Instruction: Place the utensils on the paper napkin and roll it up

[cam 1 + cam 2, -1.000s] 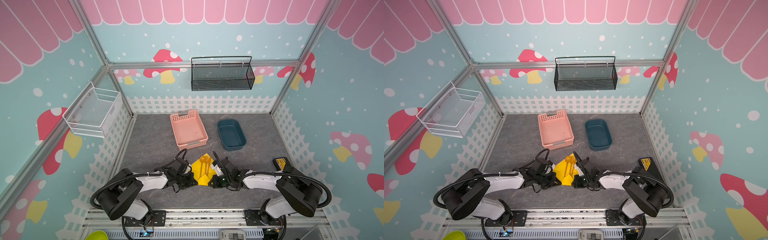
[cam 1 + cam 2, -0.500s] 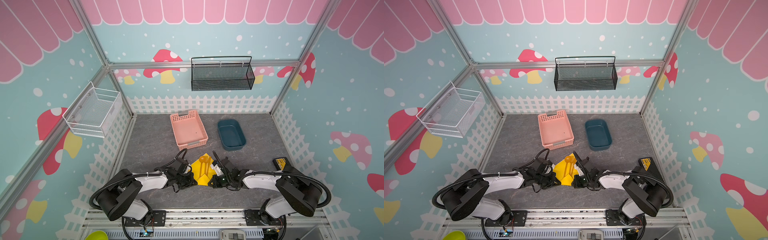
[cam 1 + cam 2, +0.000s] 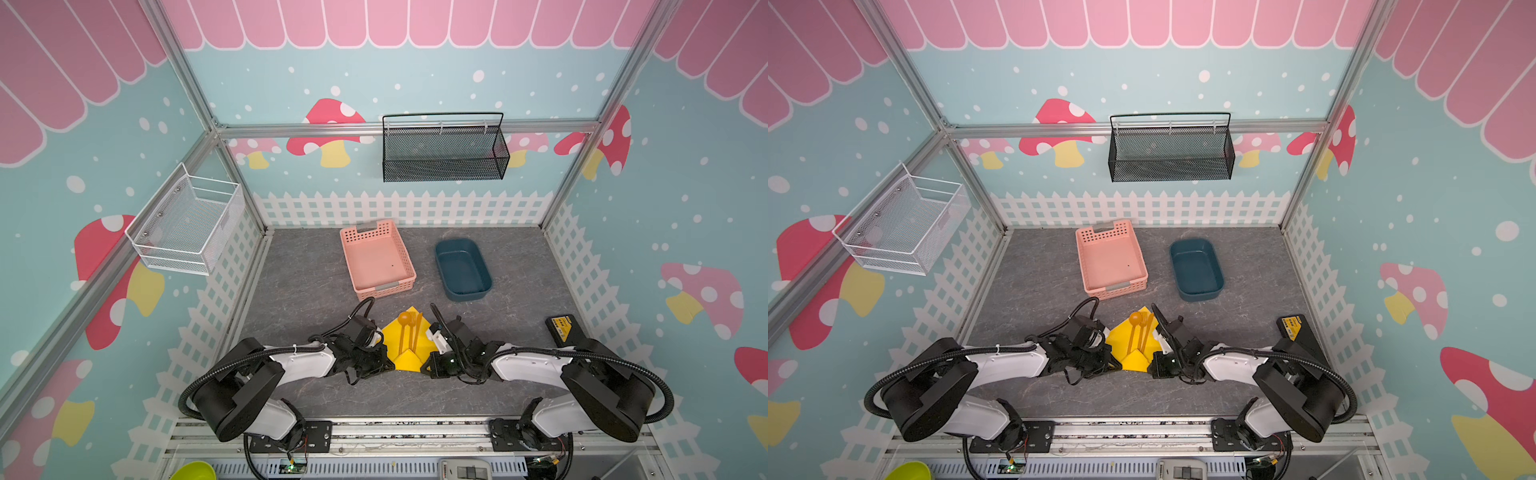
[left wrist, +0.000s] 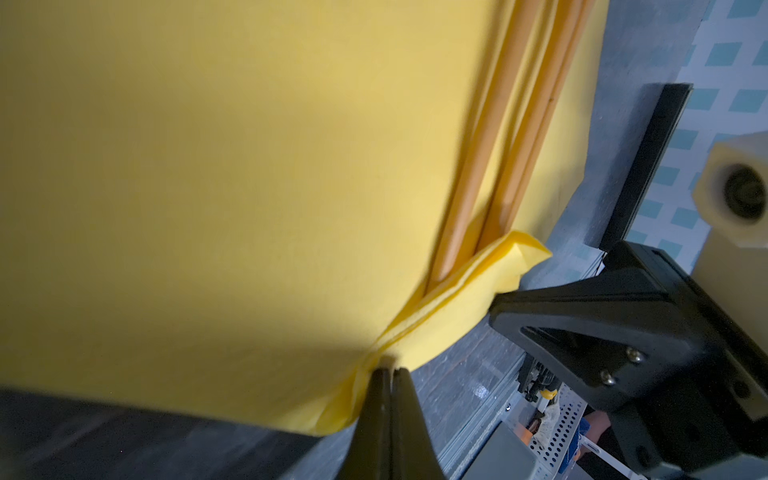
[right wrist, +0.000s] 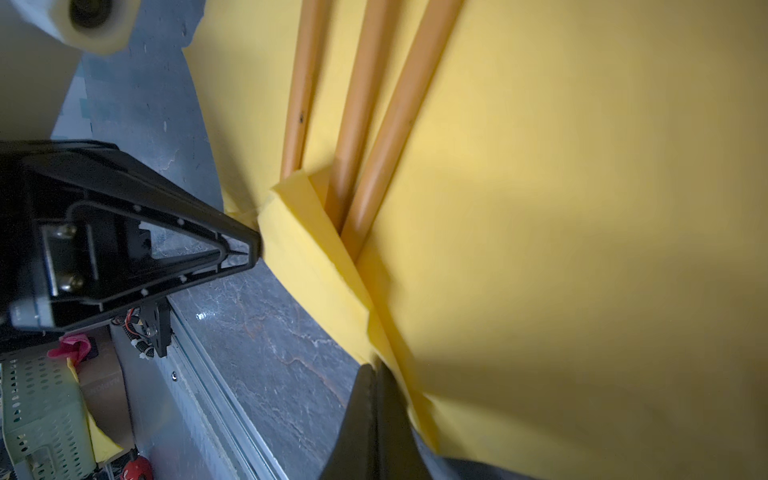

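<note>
The yellow paper napkin (image 3: 392,338) (image 3: 1121,340) lies as a diamond at the table's front centre. The orange utensils (image 3: 409,332) (image 3: 1138,332) lie side by side on it, spoon bowl pointing to the far side. The napkin's near corner is folded up over the handle ends as a small flap (image 3: 409,359). My left gripper (image 3: 388,365) (image 4: 386,370) is shut on the napkin's (image 4: 208,166) near edge left of the flap. My right gripper (image 3: 424,365) (image 5: 376,368) is shut on the napkin's (image 5: 582,208) edge on the right. Three handles (image 5: 365,104) run under the fold.
A pink perforated basket (image 3: 409,266) and a dark blue tub (image 3: 486,274) stand behind the napkin. A black and yellow device (image 3: 563,328) lies at the right wall. A black mesh basket (image 3: 442,151) hangs on the back wall, a white wire basket (image 3: 187,224) on the left.
</note>
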Available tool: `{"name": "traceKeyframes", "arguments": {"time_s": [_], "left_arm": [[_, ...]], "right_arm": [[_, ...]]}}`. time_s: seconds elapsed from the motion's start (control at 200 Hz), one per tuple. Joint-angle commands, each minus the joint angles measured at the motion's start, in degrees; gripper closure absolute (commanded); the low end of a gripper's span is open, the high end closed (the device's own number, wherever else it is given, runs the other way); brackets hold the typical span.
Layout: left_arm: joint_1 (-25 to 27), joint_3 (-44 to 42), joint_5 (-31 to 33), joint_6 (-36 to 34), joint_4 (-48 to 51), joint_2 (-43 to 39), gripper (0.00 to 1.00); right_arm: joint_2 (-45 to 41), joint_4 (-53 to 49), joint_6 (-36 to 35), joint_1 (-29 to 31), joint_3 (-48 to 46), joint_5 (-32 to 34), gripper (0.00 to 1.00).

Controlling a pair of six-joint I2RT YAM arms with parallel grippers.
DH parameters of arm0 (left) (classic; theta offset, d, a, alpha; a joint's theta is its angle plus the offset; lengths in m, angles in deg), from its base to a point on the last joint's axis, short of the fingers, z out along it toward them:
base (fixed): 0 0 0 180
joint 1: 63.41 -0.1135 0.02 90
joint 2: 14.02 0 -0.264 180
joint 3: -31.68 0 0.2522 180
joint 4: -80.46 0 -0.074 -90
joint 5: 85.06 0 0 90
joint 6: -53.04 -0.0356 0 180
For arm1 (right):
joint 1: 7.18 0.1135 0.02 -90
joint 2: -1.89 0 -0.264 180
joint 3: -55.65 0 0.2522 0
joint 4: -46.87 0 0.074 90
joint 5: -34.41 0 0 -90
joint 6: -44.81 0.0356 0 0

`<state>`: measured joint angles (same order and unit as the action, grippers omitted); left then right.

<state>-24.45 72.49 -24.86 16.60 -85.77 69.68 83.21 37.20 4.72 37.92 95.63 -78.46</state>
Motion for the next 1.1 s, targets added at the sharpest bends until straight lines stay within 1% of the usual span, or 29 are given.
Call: {"name": "traceKeyframes", "arguments": {"time_s": [0.0,0.235,0.405,0.555,0.655,0.745,0.906,1.096], "left_arm": [[-0.6,-1.2,4.1,-0.3,5.9,1.1,0.98],[-0.7,-0.9,3.6,-0.5,5.8,1.2,0.98],[-0.7,-0.7,3.4,-0.5,5.8,1.3,0.98],[-0.7,-0.6,3.4,-0.5,5.7,1.5,0.98],[-0.7,-0.4,3.4,-0.5,5.6,1.6,0.98],[-0.7,-0.5,3.4,-0.5,5.6,1.6,0.98],[-0.7,-0.3,3.3,-0.4,5.6,1.4,0.98],[-0.7,-0.4,3.3,-0.4,5.7,1.2,0.98]], "right_arm": [[0.2,-9.4,-0.3,-0.9,-3.0,4.6,1.00],[-3.3,-11.9,-0.5,-1.7,-2.6,5.0,1.00],[-6.5,-11.2,-1.0,-1.8,-0.2,1.8,1.00],[-7.9,-7.4,-1.7,-1.8,1.5,-3.3,1.00],[-7.0,-3.7,-1.3,-1.8,1.9,-7.0,1.00],[-5.3,-2.2,-1.0,-1.8,2.7,-8.0,1.00],[-1.9,-1.9,-1.0,-1.9,4.5,-6.7,0.99],[1.7,-1.9,-0.7,-2.3,4.4,-4.9,0.99]]}}
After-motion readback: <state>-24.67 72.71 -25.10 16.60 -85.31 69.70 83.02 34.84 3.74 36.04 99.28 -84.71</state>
